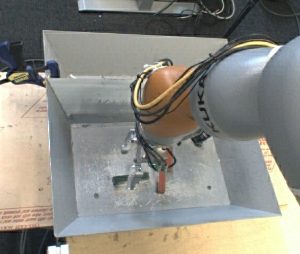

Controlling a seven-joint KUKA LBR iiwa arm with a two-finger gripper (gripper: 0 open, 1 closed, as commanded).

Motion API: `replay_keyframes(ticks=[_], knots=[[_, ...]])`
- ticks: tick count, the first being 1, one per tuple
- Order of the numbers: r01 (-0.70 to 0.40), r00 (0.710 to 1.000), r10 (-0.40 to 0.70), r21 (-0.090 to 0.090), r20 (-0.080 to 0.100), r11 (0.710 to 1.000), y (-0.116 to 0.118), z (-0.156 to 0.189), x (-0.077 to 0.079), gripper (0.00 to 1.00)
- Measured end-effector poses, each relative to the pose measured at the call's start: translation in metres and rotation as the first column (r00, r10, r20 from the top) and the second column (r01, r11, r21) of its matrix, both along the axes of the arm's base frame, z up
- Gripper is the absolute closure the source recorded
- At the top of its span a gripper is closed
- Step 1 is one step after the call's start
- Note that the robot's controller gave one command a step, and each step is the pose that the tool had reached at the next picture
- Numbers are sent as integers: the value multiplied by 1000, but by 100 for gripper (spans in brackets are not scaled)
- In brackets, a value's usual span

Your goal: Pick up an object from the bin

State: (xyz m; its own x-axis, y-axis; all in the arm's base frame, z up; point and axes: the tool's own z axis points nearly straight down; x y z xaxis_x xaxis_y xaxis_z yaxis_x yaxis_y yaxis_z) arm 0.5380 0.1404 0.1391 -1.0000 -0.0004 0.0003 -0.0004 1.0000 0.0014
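Nearest to us was the broad grey arm [255, 89], which came in from the right above everything else. From the left, we saw the sloping wall of the grey metal bin [60, 157] run down to a flat floor marked with pale scratches and specks. On that floor, left of centre and towards the near wall, lay a small dark green flat piece [119, 180], the thing closest to the tool. The gripper [135, 179] hung low over the floor just beside it. Its metal tip was at the piece's right end, and we could not tell whether the two touched. Nor could we tell whether the jaws were spread or pressed together, and we saw nothing pinched between them. Just to the right of the gripper lay a short reddish-brown stick [161, 184], pointing towards the near wall, with its upper end hidden under the wrist. Above these sat the rounded orange cover [165, 102] of the wrist, looped with yellow and black cables [138, 102].
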Motion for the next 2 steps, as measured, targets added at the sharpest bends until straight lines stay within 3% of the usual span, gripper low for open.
replay_keyframes(ticks=[1, 2], knots=[[-65, 998, 65, 4, 14, 998, -8, -61, 7, 100], [-65, 998, 65, 5, 14, 998, -8, -61, 7, 100]])
